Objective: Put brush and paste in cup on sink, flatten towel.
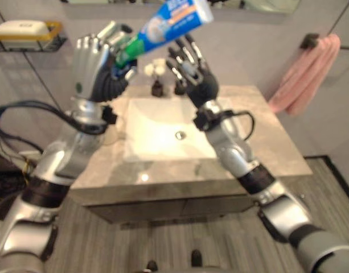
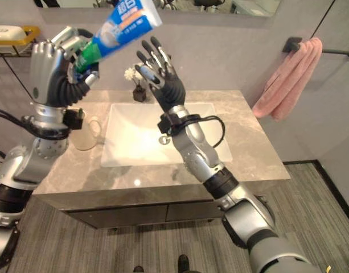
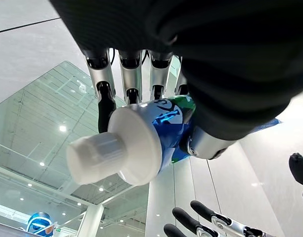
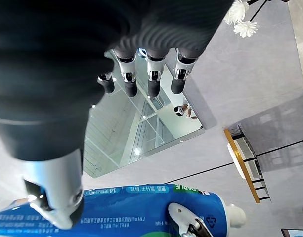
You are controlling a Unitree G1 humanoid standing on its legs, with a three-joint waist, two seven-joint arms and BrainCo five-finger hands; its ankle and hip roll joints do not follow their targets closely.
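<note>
Above the sink (image 2: pixel 163 149), the left hand (image 2: pixel 49 74) holds the toothpaste tube (image 2: pixel 120 28) aloft, fingers curled round its capped end, clear of the tabletop (image 2: pixel 248 153) for transfer. Beside it, the right hand (image 2: pixel 163 77) has its fingers spread wide, holding nothing, seemingly ready to steady the tube. Below the left hand, the cup (image 2: pixel 86 133) stands on the tabletop.

My left hand (image 2: pixel 49 74) grips the paste (image 2: pixel 120 29) above the sink (image 2: pixel 163 136); my right hand (image 2: pixel 163 79) is raised just right of it. Cup (image 2: pixel 86 132) stands left of the basin, towel (image 2: pixel 288 79) hangs right.
</note>
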